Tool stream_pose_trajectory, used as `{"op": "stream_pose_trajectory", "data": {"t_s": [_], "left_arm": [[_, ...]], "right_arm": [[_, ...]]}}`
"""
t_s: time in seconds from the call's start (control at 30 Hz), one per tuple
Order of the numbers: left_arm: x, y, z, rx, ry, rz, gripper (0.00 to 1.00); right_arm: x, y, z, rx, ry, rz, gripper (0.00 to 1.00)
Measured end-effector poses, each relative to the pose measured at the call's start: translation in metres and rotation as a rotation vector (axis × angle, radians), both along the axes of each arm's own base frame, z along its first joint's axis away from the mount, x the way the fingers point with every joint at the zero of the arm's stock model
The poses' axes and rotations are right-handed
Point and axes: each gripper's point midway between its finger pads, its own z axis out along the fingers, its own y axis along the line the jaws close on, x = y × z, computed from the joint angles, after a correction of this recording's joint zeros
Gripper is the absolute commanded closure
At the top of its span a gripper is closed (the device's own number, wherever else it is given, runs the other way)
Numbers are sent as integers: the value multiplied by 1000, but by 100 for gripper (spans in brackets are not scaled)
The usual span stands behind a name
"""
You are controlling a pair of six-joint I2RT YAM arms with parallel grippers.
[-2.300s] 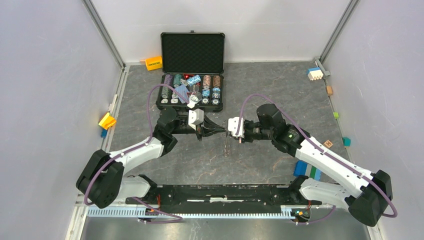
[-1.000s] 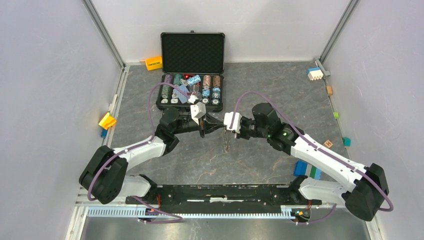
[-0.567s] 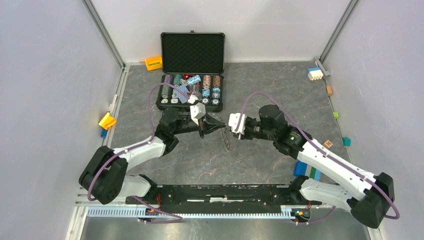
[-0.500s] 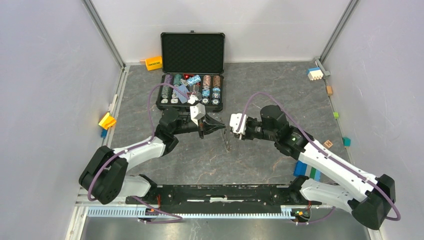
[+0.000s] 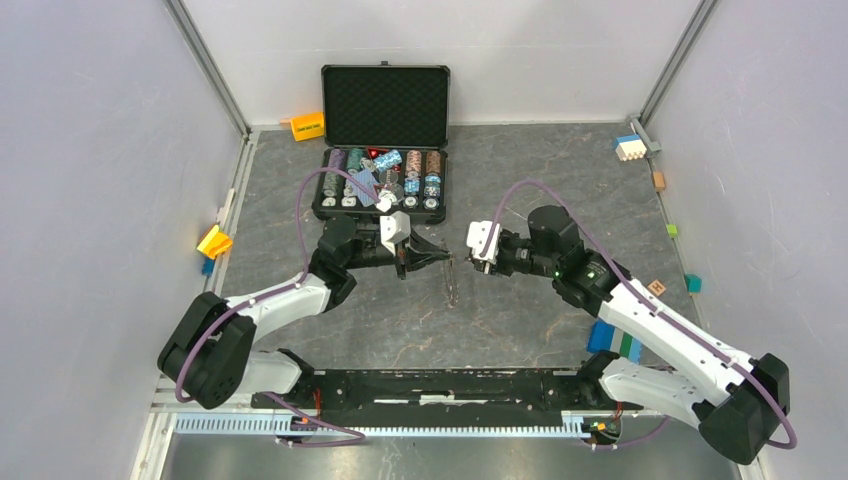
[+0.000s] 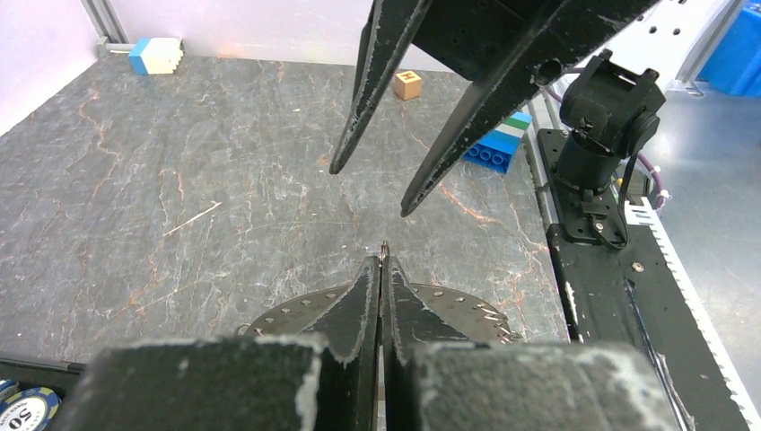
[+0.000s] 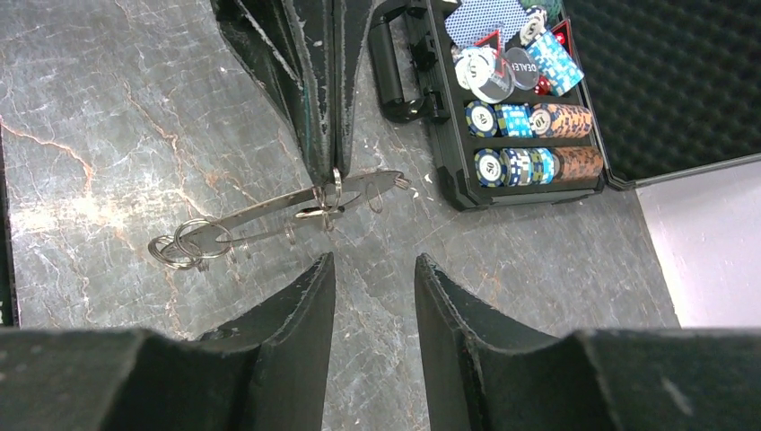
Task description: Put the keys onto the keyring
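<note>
- Keyring [image 6: 458, 310], flat and toothed, hangs in the air above the desk [image 6: 179, 180] between both arms, wire loops [image 7: 184, 244] dangling from it.
- Left fingers [image 6: 359, 305] pinch closed on its rim, presenting it.
- Right fingers [image 6: 377, 81], parted and empty, hover just beside it, likely ready to thread.

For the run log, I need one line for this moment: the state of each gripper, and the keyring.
left gripper: shut on keyring | right gripper: open, facing keyring, not touching | small rings: hanging on keyring
</note>
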Motion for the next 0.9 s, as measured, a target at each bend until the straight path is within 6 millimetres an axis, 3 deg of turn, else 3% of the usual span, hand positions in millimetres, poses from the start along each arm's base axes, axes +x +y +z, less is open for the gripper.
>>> {"op": "stream_pose_trajectory", "data": {"t_s": [0.27,0.77,0.9], "left_arm": [[-7,0,-2,4,-13,-34,98],[-24,4,0,-7,-47,-94,98],[-27,5,-1,-12,-58,-108,98]], "right_arm": [[0,-2,6,59,31,30,60],[-29,20,5,132,135,242,63],[-32,25,1,133,168,275,69]]}}
